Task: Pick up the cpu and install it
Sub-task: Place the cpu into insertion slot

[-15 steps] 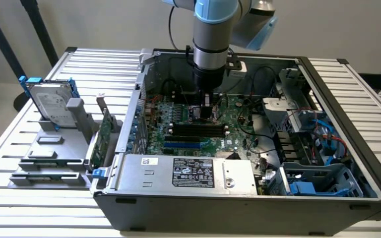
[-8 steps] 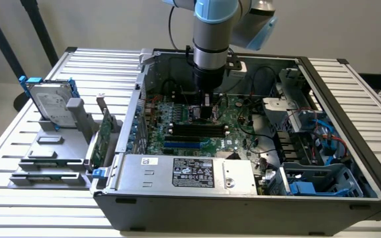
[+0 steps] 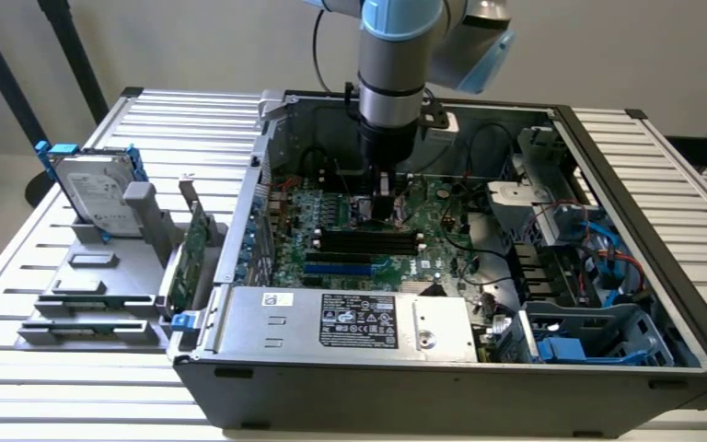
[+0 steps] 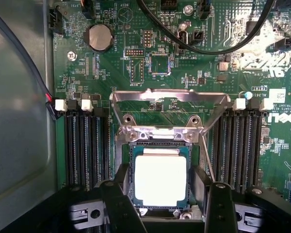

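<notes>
Tool (image 4: 161,193) open, its jaws standing clear on either side of the small flat square cpu with shiny silver-grey metal top (image 4: 161,177), which lies flat in the black-framed socket (image 4: 158,146) on the green motherboard (image 4: 111,73), directly beneath the tool.

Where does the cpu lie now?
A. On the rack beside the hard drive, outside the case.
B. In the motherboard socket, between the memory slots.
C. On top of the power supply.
B: the cpu lies flat in the socket, with memory slots on both sides.
</notes>
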Available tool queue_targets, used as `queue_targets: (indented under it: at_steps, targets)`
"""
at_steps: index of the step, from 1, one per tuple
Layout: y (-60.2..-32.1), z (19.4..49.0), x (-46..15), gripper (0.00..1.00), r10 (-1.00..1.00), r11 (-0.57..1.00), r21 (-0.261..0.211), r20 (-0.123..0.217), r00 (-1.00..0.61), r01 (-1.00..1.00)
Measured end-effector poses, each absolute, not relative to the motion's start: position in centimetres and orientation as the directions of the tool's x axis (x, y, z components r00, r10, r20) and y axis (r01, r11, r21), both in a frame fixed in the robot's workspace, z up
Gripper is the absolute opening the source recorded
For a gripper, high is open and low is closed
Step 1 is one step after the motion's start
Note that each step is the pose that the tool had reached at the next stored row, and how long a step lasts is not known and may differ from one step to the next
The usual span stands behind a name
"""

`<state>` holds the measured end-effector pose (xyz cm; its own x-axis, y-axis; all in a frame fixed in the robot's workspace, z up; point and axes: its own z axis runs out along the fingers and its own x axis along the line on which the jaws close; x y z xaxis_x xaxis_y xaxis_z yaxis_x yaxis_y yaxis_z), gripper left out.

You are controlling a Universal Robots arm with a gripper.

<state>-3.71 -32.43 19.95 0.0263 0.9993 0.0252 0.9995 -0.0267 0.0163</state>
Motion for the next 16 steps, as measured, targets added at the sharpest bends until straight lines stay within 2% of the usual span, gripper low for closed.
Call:
queue_targets:
  at_steps: [16]
  targets:
    - [-32.4,21.2,-3.8,0.63,0.999,-0.027,0.010,0.030,0.026,1.000]
